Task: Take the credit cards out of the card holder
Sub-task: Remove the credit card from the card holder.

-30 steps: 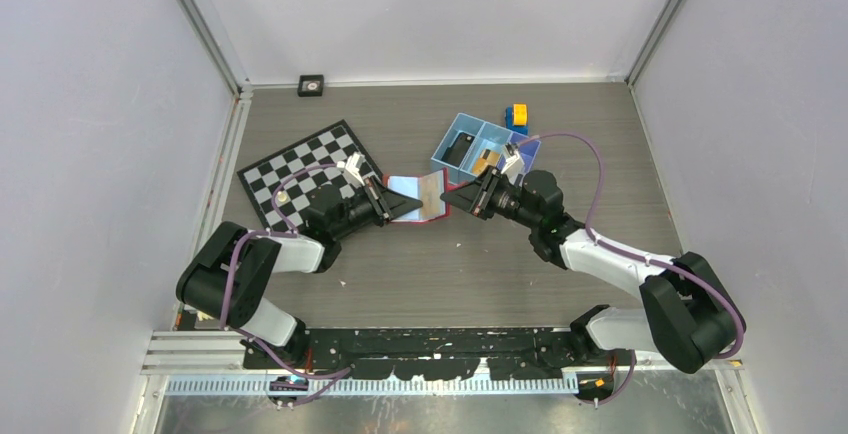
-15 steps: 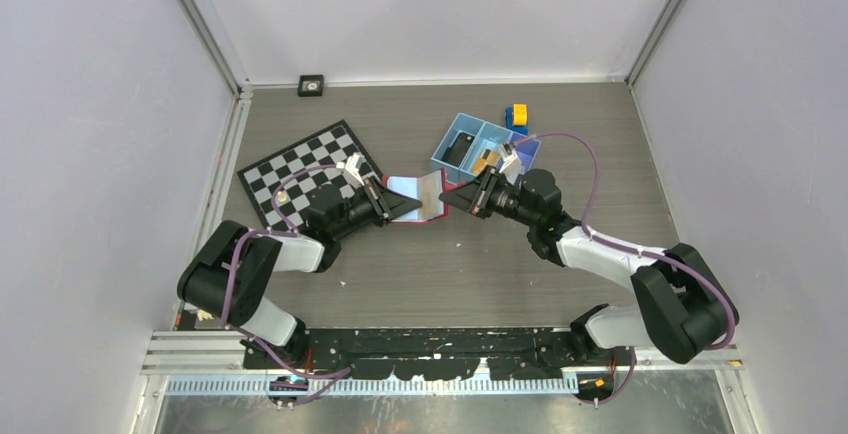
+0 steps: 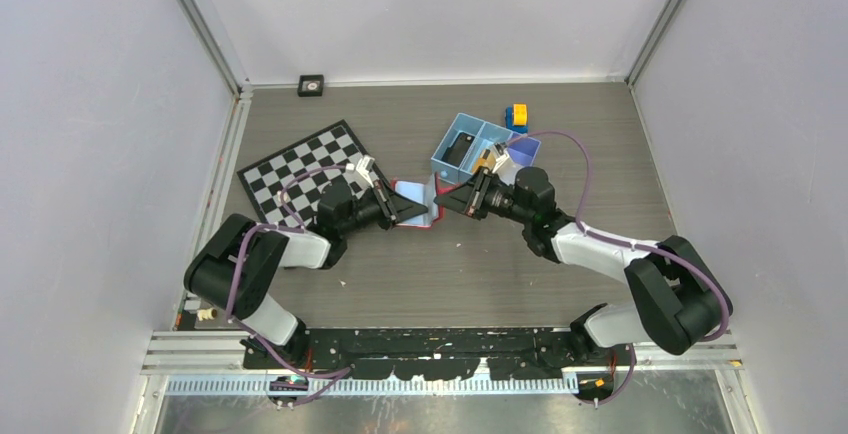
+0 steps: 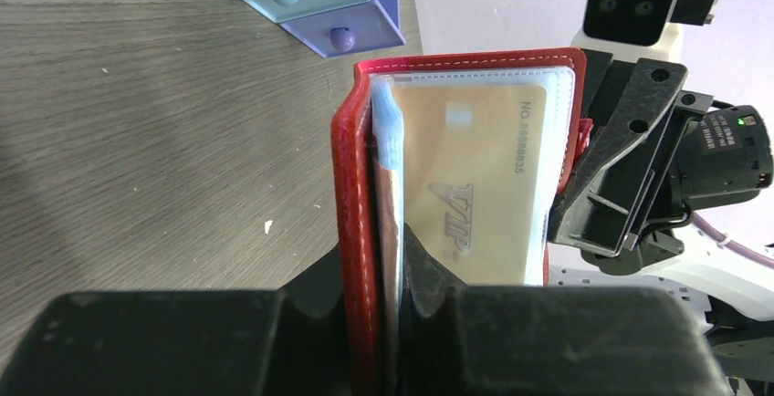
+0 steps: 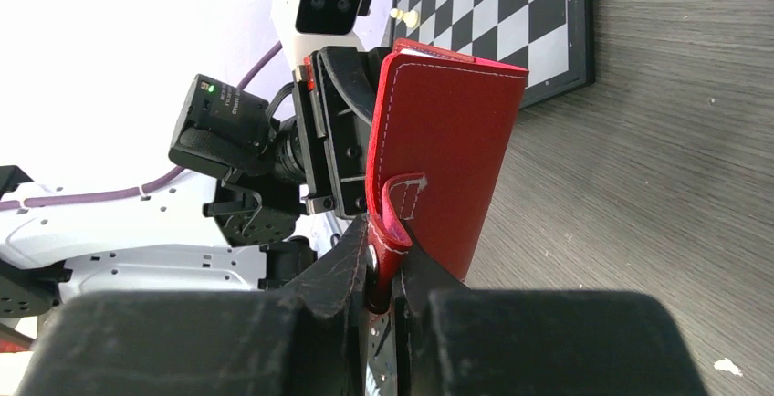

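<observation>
**Both views from above.** My left tool (image 3: 393, 210) and my right tool (image 3: 447, 203) meet tip to tip over the middle of the surface (image 3: 450, 274). The red holder (image 3: 416, 201) is between them.

**Left wrist view.** The fingers (image 4: 315, 282) of my left tool (image 4: 388, 273) are clamped on one flap of the holder (image 4: 353, 213), pinching the red cover and pale blue lining together. A thin copper-brown edge runs along the lining inside the grip; I cannot tell what it is. The other flap stands open just past my fingertips, its inner face turned to the camera. A gold card (image 4: 475, 177), printed "VIP", sits in that flap behind a clear pocket, fully inside it.

**Right wrist view.** My right tool (image 5: 381, 266) is closed on the snap tab (image 5: 399, 213) at the holder's edge, and the red outer cover rises ahead of the fingertips. The holder is partly open and gripped from both sides; whether it touches the surface I cannot tell.

**Surroundings.** A blue tray (image 3: 482, 146) lies just beyond my right tool. A chessboard (image 3: 300, 166) lies beside and beyond my left tool, with a white pawn (image 5: 405, 16) standing on it.
</observation>
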You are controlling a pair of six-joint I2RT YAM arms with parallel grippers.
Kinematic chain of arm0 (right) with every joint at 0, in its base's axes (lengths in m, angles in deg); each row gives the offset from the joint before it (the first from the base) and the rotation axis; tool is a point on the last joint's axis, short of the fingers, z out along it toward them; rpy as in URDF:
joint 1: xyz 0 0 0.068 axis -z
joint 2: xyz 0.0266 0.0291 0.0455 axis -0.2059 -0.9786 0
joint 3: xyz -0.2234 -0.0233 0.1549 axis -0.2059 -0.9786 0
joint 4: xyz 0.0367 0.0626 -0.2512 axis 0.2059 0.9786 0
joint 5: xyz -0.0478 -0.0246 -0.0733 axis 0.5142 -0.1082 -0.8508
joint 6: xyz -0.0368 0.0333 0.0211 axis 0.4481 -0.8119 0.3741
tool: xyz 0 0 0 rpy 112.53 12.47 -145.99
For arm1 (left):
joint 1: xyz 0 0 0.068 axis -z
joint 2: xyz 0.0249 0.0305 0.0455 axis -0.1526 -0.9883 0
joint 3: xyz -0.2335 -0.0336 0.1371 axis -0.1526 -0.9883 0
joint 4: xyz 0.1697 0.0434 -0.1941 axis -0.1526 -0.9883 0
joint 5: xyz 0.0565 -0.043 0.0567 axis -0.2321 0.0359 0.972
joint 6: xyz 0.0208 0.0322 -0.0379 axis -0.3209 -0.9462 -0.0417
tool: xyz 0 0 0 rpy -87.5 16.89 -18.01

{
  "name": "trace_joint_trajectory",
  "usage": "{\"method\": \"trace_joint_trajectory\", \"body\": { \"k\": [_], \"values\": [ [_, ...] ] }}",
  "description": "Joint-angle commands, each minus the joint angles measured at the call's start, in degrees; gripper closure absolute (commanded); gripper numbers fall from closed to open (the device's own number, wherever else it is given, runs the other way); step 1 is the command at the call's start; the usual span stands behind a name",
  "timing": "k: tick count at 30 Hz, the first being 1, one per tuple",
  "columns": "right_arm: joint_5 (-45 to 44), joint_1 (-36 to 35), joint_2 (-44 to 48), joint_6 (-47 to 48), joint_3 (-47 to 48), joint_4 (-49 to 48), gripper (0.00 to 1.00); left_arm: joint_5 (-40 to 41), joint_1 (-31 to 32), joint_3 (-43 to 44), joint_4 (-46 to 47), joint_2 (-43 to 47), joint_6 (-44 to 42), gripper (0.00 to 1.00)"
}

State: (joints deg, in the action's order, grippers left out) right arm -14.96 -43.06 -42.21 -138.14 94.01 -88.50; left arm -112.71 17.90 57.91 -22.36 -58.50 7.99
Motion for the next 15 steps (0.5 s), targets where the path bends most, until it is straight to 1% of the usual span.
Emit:
{"method": "trace_joint_trajectory", "body": {
  "k": [1,3,5,7,15],
  "values": [
    [-0.90,-1.21,0.72,2.95,3.54,2.64,0.99,-0.33,1.07,2.59,-0.92,1.52,-2.74,1.00],
    [-2.15,-1.57,0.61,4.54,4.71,6.05,0.99,-0.28,1.18,2.73,-1.58,2.00,-3.17,1.00],
    [-5.04,-1.60,0.76,6.68,5.99,12.26,1.00,0.28,1.16,2.58,-2.53,3.02,-3.68,1.00],
    [-7.53,-1.58,0.72,8.33,7.15,17.82,1.00,1.33,1.18,2.50,-5.36,4.88,-5.32,1.00],
    [-10.35,-1.69,-1.14,10.48,9.73,24.51,1.00,7.44,1.16,2.12,-17.33,13.74,-11.79,1.00]
  ]
}}
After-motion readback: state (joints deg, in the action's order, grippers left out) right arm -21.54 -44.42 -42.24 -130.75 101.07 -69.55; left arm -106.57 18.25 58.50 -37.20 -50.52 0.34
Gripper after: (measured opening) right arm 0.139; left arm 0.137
